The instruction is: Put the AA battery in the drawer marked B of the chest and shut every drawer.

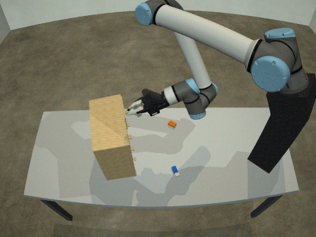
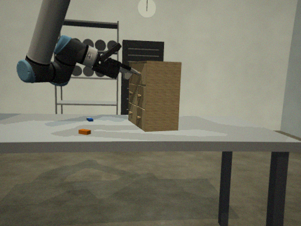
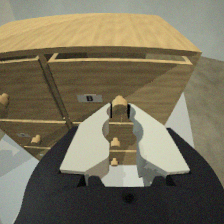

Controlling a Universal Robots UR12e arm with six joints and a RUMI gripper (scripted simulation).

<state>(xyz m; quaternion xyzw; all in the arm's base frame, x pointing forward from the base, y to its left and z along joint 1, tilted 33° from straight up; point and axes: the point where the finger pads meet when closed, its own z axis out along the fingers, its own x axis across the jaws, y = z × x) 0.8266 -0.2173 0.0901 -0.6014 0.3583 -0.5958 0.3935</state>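
Note:
The wooden chest [image 1: 107,123] [image 2: 162,96] [image 3: 100,32] stands upright on the table [image 1: 227,135] [image 2: 205,136]. Drawer B [image 3: 150,82], in the top row, is nearly in; a narrow dark gap shows above its front in the wrist view. My gripper [image 1: 126,112] [image 2: 139,74] [image 3: 119,104] is shut on that drawer's knob [image 3: 119,103], a fingertip on each side. The AA battery is not visible in any view; the inside of drawer B is hidden.
An orange block-shaped battery [image 1: 172,123] [image 2: 84,132] lies on the table in front of the chest. A blue and white eraser [image 1: 175,170] [image 2: 89,119] lies farther along. Other drawer knobs [image 1: 130,137] [image 3: 115,143] stick out from the chest's front.

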